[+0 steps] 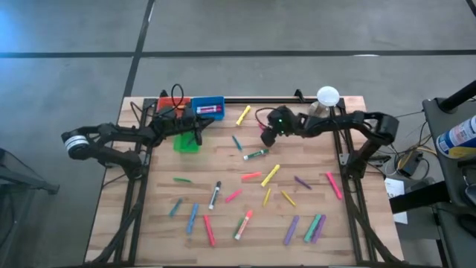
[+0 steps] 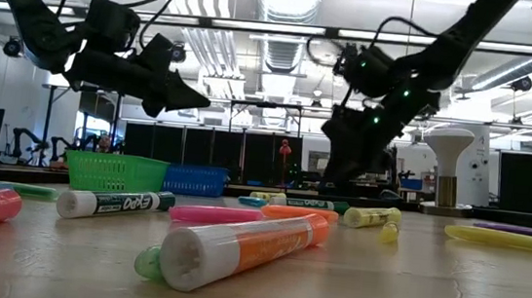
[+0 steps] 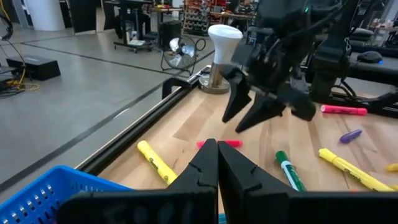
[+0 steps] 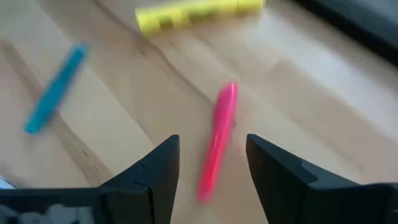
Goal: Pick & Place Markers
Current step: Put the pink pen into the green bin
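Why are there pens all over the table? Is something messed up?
Most of the markers lie scattered at all angles across the wooden table, not in the bins at the far edge. None looks broken. The right gripper is open above a pink marker; the left gripper is shut.
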`<state>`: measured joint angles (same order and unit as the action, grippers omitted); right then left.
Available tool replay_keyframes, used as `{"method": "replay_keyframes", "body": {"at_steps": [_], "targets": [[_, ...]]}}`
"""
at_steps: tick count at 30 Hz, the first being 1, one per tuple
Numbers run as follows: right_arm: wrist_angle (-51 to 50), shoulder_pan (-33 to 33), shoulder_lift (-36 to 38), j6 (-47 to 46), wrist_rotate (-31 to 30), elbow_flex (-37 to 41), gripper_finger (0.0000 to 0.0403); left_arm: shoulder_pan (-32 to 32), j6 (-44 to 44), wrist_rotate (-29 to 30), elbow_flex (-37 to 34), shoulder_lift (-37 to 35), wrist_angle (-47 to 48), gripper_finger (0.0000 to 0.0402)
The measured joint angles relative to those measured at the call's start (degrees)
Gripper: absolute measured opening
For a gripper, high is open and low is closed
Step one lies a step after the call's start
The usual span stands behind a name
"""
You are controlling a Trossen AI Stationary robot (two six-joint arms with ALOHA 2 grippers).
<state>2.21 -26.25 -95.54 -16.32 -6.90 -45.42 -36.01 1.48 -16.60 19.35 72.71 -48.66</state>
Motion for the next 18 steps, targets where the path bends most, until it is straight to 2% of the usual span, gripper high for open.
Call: {"method": "replay_keyframes", "body": {"at_steps": [4, 9, 11, 16, 18], "targets": [[-2.01, -0.09, -3.3, -2.62, -0.08, -1.17, 0.0179, 0.0, -0.1, 0.01, 0.0, 0.0, 0.16, 0.0002], [-1.97, -0.27, -6.51, -4.29, -0.7, -1.53, 0.0154, 0.0, 0.09, 0.0, 0.0, 0.02, 1.19, 0.0002], [-1.75, -0.27, -6.99, -4.29, -0.83, -1.6, 0.0138, 0.0, 0.72, 0.51, 0.0, 0.02, 1.27, 0.0002], [-1.63, -0.19, -7.15, -4.28, -1.0, -1.49, 0.0084, -0.02, 4.61, 8.57, 0.0, 0.04, 2.63, 0.0002], [-1.67, -0.03, -6.83, -3.94, -0.96, -1.43, 0.0059, 0.01, 6.05, 8.64, 0.0, 0.05, 3.71, 0.0002]]}}
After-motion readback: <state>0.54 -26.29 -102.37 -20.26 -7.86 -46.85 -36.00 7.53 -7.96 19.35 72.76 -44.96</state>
